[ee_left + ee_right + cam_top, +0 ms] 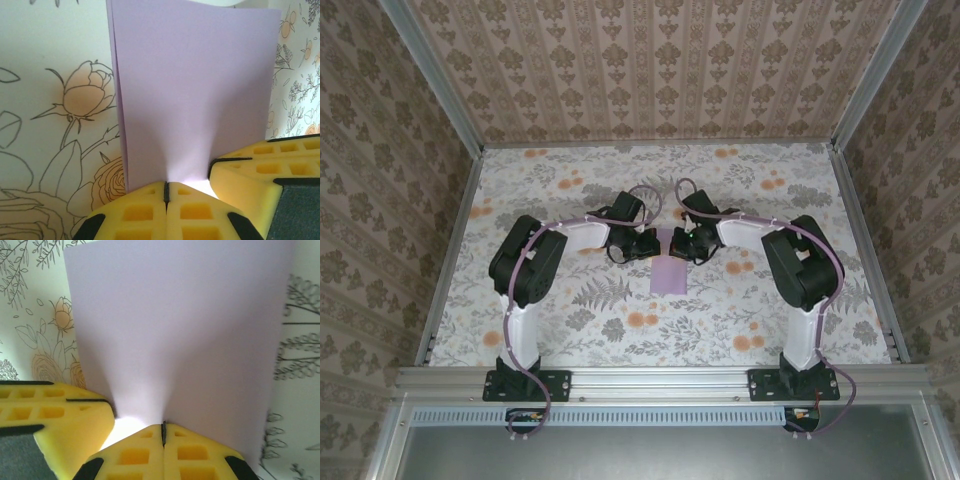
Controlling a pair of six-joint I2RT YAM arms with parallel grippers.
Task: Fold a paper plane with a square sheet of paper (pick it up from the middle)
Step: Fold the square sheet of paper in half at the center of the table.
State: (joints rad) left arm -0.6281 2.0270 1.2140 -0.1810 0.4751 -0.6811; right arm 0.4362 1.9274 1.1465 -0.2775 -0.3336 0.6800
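The square sheet of paper [669, 272] is lilac and doubled over; two layers show along its left edge in the left wrist view [195, 95]. In the top view it reaches from the two grippers toward both the near and the far side of the table. My left gripper [655, 243] is shut on the middle of the sheet, its yellow jaws pressed together on the paper [166, 186]. My right gripper [679, 243] is shut on the middle too, right beside it [163, 428]. In the right wrist view the sheet [180, 335] spreads wide above the jaws. The two grippers almost touch.
The table [570, 320] has a floral cloth and metal rails along its sides [450, 260]. Patterned walls stand on three sides. Both arms bend inward over the middle of the table, elbows out toward the left and right.
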